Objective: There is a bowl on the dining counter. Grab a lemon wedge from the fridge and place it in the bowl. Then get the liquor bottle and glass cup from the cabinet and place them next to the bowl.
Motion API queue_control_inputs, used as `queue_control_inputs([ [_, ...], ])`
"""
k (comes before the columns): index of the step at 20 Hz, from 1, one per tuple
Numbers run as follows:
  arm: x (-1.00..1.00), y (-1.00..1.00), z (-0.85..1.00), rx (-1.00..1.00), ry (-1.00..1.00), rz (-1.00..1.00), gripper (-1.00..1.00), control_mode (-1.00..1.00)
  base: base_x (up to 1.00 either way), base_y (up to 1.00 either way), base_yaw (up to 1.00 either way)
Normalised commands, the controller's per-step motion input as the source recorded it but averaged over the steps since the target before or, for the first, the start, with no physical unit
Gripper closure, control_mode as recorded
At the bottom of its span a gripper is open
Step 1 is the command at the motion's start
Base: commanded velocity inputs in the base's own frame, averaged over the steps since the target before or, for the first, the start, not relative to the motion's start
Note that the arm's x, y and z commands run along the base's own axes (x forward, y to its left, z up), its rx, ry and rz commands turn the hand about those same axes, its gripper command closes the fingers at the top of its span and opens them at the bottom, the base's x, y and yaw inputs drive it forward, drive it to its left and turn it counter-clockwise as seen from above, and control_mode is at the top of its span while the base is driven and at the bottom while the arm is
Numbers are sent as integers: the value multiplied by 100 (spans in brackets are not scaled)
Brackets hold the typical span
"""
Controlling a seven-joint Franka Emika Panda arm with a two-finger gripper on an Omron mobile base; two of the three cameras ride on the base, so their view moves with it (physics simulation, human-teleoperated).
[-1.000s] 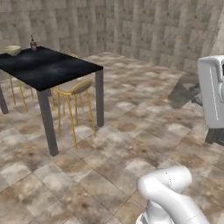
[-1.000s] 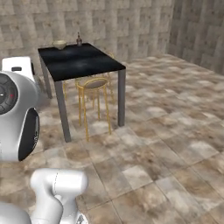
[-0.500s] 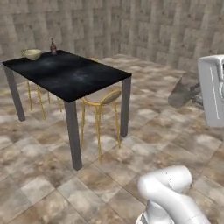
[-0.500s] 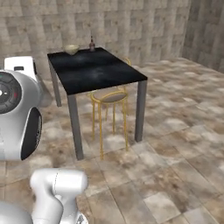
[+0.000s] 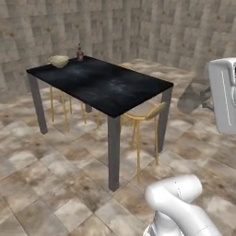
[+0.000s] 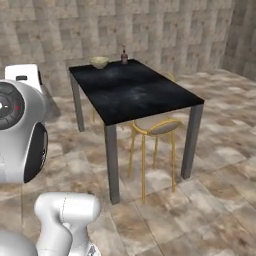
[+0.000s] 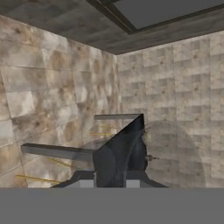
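While gripper: clasps the glass cup [image 7: 118,157], seen from the hand;
Counter [image 5: 106,85]: bowl [image 5: 59,60] at far corner; bottle [image 5: 79,54] just beside it

The dining counter [image 5: 106,85] — a black marbled slab — fills the upper left of the left base view. At its far corner sit the pale bowl [image 5: 59,61] and, just beside it, the upright dark liquor bottle [image 5: 79,54].

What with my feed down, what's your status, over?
Gripper shut on glass cup. Bowl and bottle side by side at counter's far end. Stool tucked at near corner.
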Motion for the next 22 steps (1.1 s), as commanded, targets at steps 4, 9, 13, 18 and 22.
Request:
queue_control_inputs([
  [4,0,0,0,0,0,0,100,100,66,100,-6],
  [9,0,0,0,0,0,0,100,100,94,100,-15],
  [13,0,0,0,0,0,0,100,100,93,100,-18],
  [18,0,0,0,0,0,0,100,100,74,100,-21],
  [22,0,0,0,0,0,0,100,100,57,100,-24],
])
